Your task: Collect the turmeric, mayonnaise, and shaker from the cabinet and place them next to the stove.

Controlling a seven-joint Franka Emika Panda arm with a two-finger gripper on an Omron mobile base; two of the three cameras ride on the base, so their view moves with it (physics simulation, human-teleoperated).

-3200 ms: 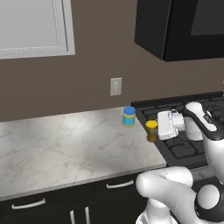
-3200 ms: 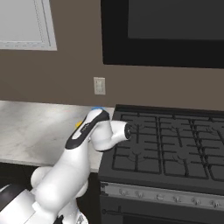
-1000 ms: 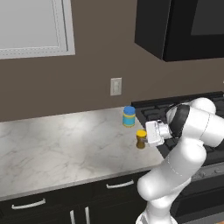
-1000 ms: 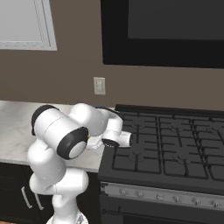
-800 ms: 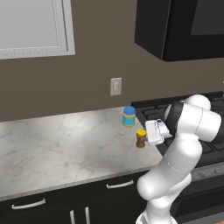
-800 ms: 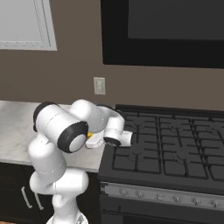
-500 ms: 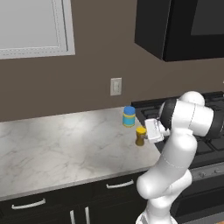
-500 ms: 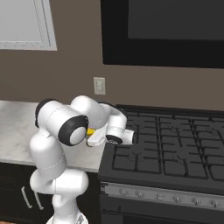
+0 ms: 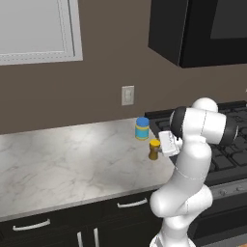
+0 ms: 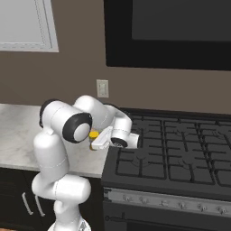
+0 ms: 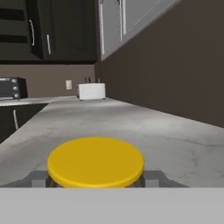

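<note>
The turmeric (image 9: pixel 154 148), a small orange jar with a yellow lid, is at the marble counter's right end, close to the stove (image 9: pixel 226 149). My gripper (image 9: pixel 156 149) is shut on it from the stove side. In the hand view its yellow lid (image 11: pixel 96 162) lies between my two fingertips (image 11: pixel 37 178). I cannot tell whether the jar rests on the counter or hangs just above it. The mayonnaise (image 9: pixel 142 128), with its blue lid, stands on the counter just behind the turmeric, near the wall. From the right, the turmeric (image 10: pixel 93 134) peeks out behind my forearm, beside the stove (image 10: pixel 180 149). The shaker is out of view.
The marble counter (image 9: pixel 62 159) stretches left under a white-framed window (image 9: pixel 34 29). A wall outlet (image 9: pixel 128 95) sits above the mayonnaise. A black unit (image 9: pixel 193 29) hangs over the stove. Far along the counter stand a white toaster (image 11: pixel 92 91), a toaster oven (image 11: pixel 8 89) and dark cabinets (image 11: pixel 43 30).
Earlier the jar was held nearer the stove's edge; it has come left and forward over the counter. In the last second the arm's elbow swung upright while the jar barely moved.
</note>
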